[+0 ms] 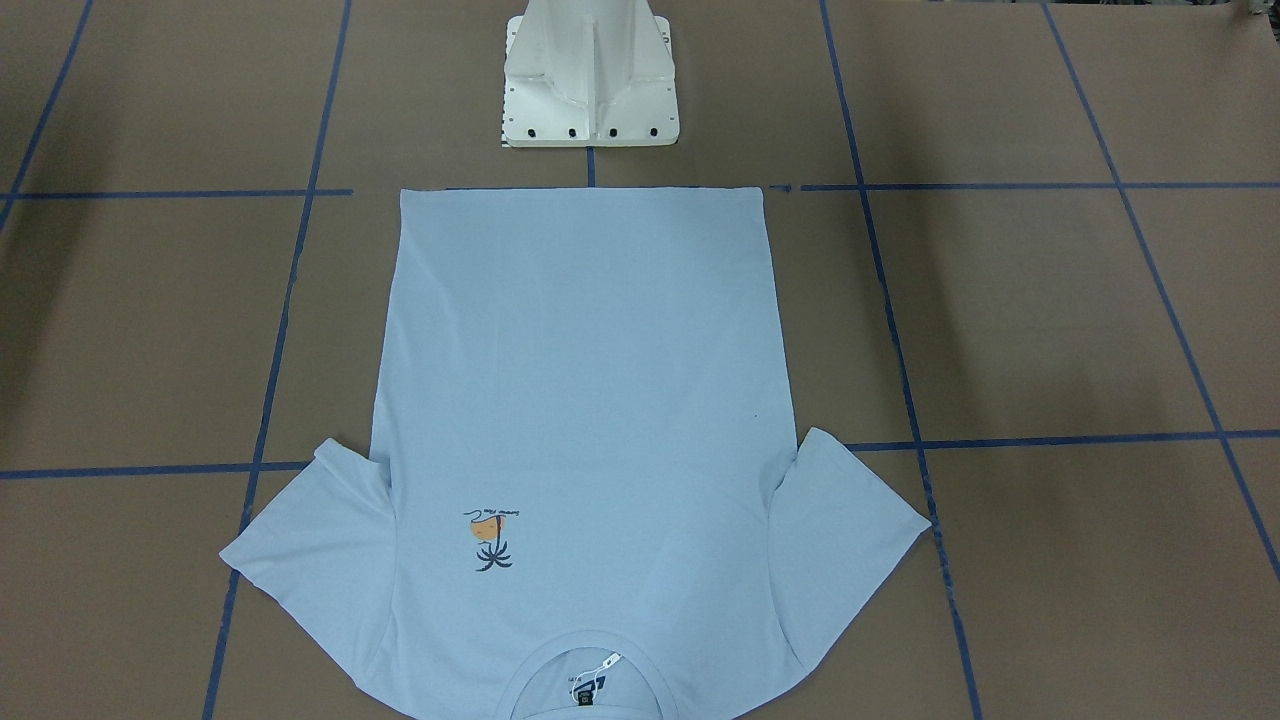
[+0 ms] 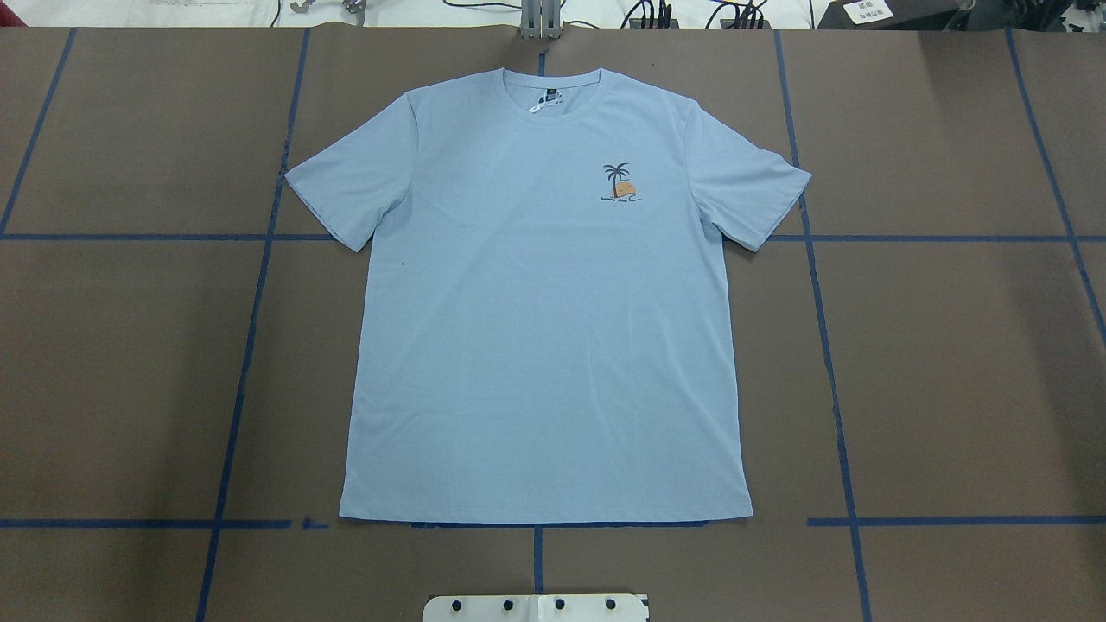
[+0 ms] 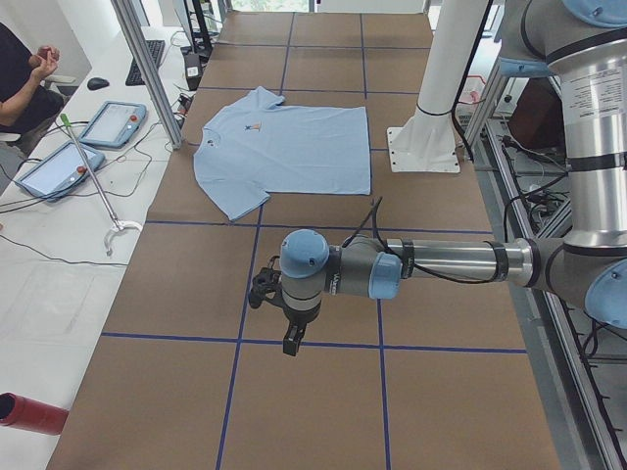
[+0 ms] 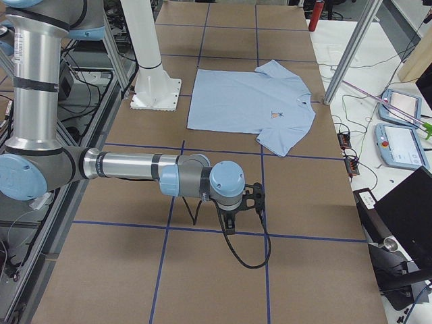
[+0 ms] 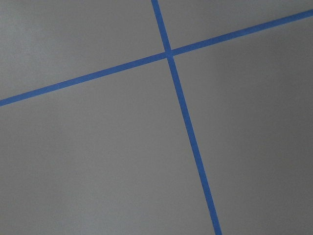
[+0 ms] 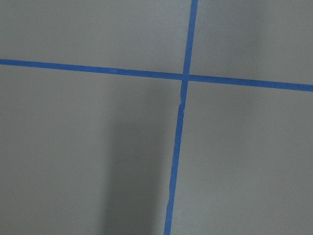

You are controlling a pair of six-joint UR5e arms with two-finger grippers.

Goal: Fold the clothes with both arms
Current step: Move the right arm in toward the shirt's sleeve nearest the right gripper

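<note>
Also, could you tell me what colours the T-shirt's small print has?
The print is a dark palm tree with an orange patch, clearest in the overhead view.

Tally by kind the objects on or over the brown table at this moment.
T-shirt: 1
Robot arms: 2 (left arm, right arm)
White pedestal base: 1
Total: 4

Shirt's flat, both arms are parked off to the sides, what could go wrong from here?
The T-shirt lies flat on the table cover, with no raised edge, so a grasp might pinch only one layer or catch the cover. Its hem ends near the white pedestal, so grasps there look cramped. Uneven grasps by left gripper and right gripper could skew the fold.
</note>
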